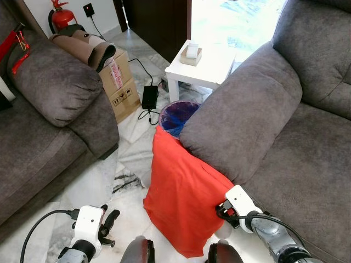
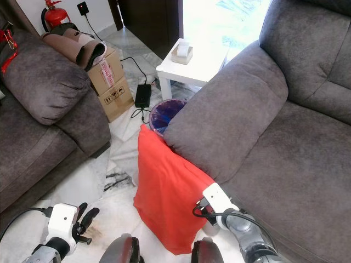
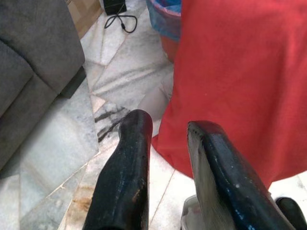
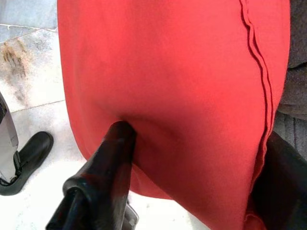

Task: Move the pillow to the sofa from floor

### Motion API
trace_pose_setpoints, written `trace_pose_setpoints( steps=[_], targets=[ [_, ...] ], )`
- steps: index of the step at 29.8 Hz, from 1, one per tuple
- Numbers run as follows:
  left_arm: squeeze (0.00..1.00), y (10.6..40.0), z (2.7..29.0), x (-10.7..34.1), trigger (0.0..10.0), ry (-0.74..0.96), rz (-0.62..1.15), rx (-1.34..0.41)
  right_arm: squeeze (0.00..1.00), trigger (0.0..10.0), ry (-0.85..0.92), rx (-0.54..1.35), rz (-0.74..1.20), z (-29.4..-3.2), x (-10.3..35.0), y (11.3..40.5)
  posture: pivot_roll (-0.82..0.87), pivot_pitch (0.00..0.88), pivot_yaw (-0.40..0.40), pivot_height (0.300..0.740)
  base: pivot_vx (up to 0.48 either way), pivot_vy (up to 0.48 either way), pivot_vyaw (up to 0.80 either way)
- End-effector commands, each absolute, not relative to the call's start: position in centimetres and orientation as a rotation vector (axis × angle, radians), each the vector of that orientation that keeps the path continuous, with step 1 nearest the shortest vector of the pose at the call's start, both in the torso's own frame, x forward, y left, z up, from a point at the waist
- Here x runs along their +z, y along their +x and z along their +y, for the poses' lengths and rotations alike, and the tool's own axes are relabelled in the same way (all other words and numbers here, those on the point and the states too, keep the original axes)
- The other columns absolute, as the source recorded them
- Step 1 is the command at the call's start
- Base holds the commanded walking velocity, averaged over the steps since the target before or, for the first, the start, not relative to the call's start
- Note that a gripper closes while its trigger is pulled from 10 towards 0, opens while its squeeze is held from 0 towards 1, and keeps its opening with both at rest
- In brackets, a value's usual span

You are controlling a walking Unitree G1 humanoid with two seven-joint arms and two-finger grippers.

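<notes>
Left gripper (image 1: 109, 227) hangs low off the pillow's (image 1: 184, 194) near edge, jaws apart and empty. Red pillow stands on end on the floor, leaning on the sofa (image 1: 241, 126) arm. Right gripper (image 4: 122, 143), nearer, presses one finger into it; I cannot tell whether it grips.

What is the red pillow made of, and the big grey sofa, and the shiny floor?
The red pillow looks like soft woven cloth: matte, with a stitched seam, and it dents where the right gripper pushes in. The grey sofa seems to be velvety fabric, fuzzy with light and dark patches. The floor looks like polished marble or marble-look tile: glossy, pale, with dark veins.
</notes>
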State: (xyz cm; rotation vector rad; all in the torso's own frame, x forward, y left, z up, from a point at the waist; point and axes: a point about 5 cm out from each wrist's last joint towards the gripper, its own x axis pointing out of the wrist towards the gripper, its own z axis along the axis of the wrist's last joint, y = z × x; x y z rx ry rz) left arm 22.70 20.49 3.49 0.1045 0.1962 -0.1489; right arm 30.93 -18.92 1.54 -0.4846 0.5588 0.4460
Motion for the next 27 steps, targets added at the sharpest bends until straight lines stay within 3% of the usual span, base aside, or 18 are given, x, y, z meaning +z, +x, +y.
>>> trace_pose_setpoints(
  steps=[1, 27],
  targets=[
    [0.0, 22.1, 20.8, 2.9, 10.0, 0.116, 0.238, -0.14, 0.0, 0.0, -0.467, 0.453, 0.574, -18.6, 1.0, 30.5, 0.21, 0.263, 0.078, 0.65, 0.0, 0.0, 0.0],
    [0.0, 24.7, 19.9, 3.2, 10.0, 0.105, 0.201, -0.148, 0.0, 0.0, -0.4, 0.48, 0.535, -16.9, 1.0, 30.5, 0.16, 0.199, 0.055, 0.65, 0.0, 0.0, 0.0]
  ],
)
